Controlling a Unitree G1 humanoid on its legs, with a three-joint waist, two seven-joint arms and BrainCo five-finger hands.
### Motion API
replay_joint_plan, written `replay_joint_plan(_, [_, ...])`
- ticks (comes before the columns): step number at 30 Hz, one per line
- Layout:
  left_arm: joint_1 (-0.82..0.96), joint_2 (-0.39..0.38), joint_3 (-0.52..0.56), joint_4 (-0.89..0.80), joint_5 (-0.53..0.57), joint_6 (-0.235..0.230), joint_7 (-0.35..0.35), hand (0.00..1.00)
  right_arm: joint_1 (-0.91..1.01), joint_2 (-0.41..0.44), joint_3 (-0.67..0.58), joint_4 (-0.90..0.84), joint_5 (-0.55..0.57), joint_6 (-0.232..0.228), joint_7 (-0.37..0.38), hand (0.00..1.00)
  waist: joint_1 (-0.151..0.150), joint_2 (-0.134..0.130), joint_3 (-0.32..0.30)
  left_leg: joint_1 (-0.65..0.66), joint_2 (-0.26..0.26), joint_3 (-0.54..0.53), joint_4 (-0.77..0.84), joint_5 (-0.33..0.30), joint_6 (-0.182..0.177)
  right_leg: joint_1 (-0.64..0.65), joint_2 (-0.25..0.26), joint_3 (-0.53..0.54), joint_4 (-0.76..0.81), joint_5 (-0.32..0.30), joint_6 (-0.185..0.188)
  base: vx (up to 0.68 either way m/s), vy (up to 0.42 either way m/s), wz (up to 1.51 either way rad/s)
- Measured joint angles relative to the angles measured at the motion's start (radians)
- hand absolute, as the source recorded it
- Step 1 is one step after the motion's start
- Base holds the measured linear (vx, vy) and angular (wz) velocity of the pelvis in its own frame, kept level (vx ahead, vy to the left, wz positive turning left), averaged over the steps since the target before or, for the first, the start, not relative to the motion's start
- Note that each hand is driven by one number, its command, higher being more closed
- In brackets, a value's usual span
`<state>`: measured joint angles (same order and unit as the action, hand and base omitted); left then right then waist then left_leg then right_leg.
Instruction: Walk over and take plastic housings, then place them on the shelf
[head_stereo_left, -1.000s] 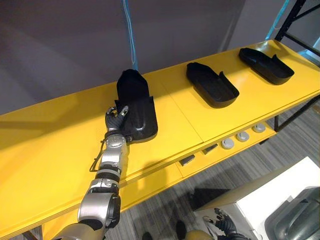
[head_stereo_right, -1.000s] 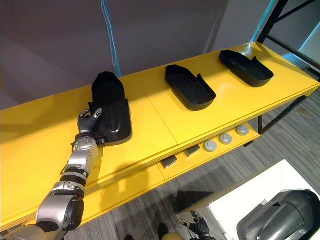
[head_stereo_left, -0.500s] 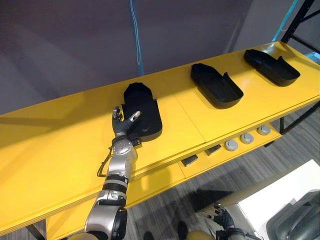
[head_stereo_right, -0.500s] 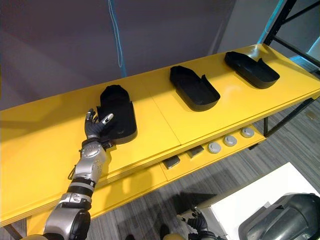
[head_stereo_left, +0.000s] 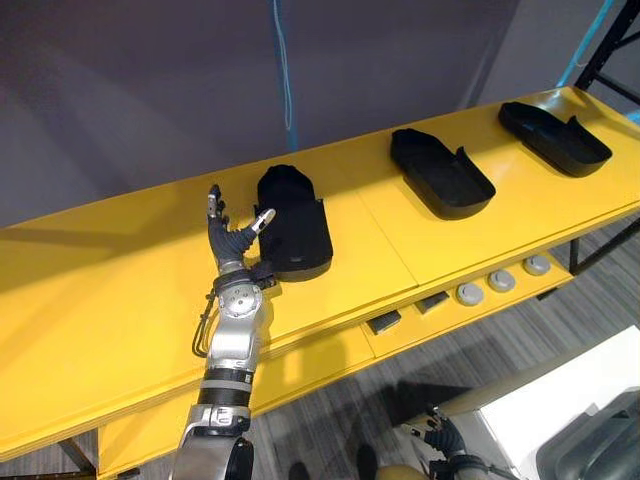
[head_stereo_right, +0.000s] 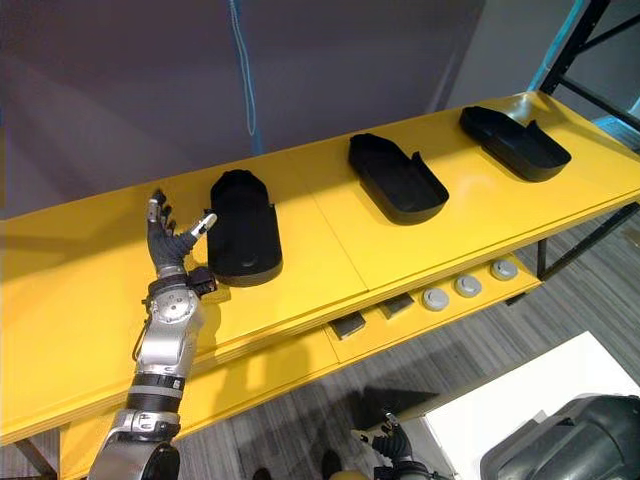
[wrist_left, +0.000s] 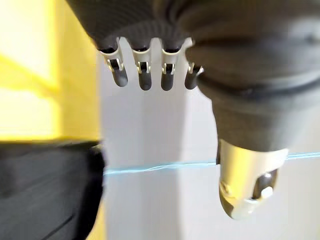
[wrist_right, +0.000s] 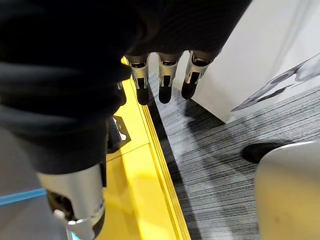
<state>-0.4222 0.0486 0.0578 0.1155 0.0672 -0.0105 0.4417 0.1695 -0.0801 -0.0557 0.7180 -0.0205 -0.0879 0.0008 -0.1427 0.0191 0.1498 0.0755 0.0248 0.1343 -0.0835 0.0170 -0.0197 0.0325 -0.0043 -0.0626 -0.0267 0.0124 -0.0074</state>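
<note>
My left hand (head_stereo_left: 234, 243) stands over the smooth, glossy yellow shelf (head_stereo_left: 100, 290), dark-tipped silver fingers straight and spread, thumb angled out, holding nothing. Its thumb tip lies at the left rim of the left housing (head_stereo_left: 293, 222); contact cannot be judged. This housing is a matte black plastic shell, narrowed to a blunt, angular tip at the far end, squared at the near end, lying flat on the shelf. A thin blue cord (head_stereo_left: 283, 70) hangs against the grey wall behind it. The middle housing (head_stereo_left: 440, 172) and right housing (head_stereo_left: 555, 138) are similar black shells set hollow side up, like shallow trays with raised walls, well apart along the shelf. On a lower yellow ledge (head_stereo_left: 320, 360) rest small dark blocks (head_stereo_left: 378, 322) and round grey caps (head_stereo_left: 502, 281). My right hand (head_stereo_left: 440, 438) hangs low over ribbed grey carpet (wrist_right: 220, 165), fingers relaxed and empty.
</note>
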Motion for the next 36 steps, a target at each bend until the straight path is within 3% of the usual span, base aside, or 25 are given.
replay_joint_plan(5, [0.11,0.004,-0.158,-0.155,0.041,-0.037,-0.099,1.0,0.003,0.0,0.002,0.002,0.0,0.0,0.008,0.0,0.024,0.004,0.0,0.0,-0.001,-0.002,0.0,0.0,0.0,0.0,-0.001,-0.001,0.001,-0.002,0.001,0.0,0.0,0.0])
replay_joint_plan(9, [0.159,-0.002,-0.274,-0.198,0.117,-0.074,-0.166,1.0,0.002,-0.003,0.004,0.002,0.0,-0.001,0.015,0.0,0.024,0.016,-0.007,0.001,-0.002,-0.002,-0.002,-0.001,0.0,-0.002,-0.002,-0.001,0.008,-0.008,0.005,0.0,0.0,0.0])
replay_joint_plan(14, [0.197,-0.003,-0.324,-0.181,0.202,-0.092,-0.212,1.0,-0.001,-0.002,0.021,0.003,-0.002,-0.002,0.015,0.0,0.023,0.025,-0.016,0.004,0.002,-0.001,-0.002,0.0,0.0,-0.004,0.002,-0.004,0.016,-0.01,0.005,0.0,0.0,0.0])
replay_joint_plan(23, [0.203,-0.002,-0.36,-0.009,0.273,-0.081,-0.234,1.0,-0.003,0.001,0.038,0.005,-0.003,-0.002,0.012,0.0,0.018,0.023,-0.024,0.01,0.004,0.005,-0.003,0.0,0.0,0.002,0.003,-0.002,0.01,-0.009,0.006,0.0,0.0,0.0])
replay_joint_plan(36, [0.121,0.009,-0.327,0.193,0.313,-0.011,-0.224,1.0,-0.016,0.017,0.038,0.022,-0.006,-0.001,-0.001,0.0,0.01,0.002,-0.027,-0.016,0.012,0.031,-0.003,-0.003,-0.004,-0.014,0.012,0.021,-0.026,0.012,0.002,0.0,0.002,-0.04])
